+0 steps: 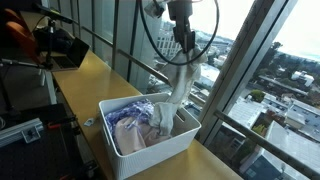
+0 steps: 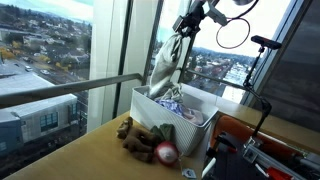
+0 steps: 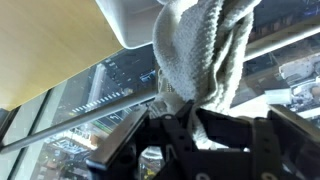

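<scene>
My gripper is shut on a whitish knitted cloth and holds it up above a white basket. The cloth hangs down from the jaws, and its lower end still reaches into the basket among other pale and blue laundry. In an exterior view the gripper is high by the window with the cloth hanging to the basket. In the wrist view the cloth hangs from between my fingers, with a corner of the basket beyond.
The basket stands on a wooden counter along tall windows with metal rails. A brown plush toy and a red-and-white toy with green leaves lie beside the basket. Camera gear on stands sits at the counter's far end.
</scene>
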`<state>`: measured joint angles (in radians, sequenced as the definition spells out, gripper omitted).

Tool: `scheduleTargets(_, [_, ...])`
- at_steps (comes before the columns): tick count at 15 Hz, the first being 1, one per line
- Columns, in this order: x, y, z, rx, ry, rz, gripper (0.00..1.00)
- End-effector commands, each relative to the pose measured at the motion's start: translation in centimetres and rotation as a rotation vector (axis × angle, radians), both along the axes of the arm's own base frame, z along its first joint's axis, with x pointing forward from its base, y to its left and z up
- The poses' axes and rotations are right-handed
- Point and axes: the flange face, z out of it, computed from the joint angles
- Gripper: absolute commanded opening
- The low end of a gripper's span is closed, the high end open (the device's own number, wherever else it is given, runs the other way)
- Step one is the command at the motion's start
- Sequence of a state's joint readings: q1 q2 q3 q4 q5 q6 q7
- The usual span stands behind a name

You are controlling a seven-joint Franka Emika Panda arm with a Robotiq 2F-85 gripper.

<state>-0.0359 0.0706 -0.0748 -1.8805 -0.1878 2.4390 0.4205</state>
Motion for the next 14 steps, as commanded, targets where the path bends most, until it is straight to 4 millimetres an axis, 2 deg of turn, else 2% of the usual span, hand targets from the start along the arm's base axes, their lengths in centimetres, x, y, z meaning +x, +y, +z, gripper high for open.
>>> scheduleTargets(1, [-1.5, 3.0, -4.9, 0.017, 0.073, 0.032, 0.0])
scheduleTargets(4, [-2.6, 3.4, -10.6, 0.022, 0.157, 0.033, 0.0])
scheduleTargets(8, [-4.1, 1.8, -17.1, 0.03, 0.252, 0.012, 0.0])
scheduleTargets(9, [-4.3, 1.0, -18.2, 0.03, 0.273, -0.002, 0.25])
scheduleTargets(10, [-4.5, 0.5, -18.9, 0.037, 0.29, -0.015, 0.26])
scheduleTargets(12, [-4.7, -0.1, -18.7, 0.046, 0.297, -0.03, 0.4])
scheduleTargets(14, [-4.8, 0.4, -16.7, 0.048, 0.271, -0.028, 0.55])
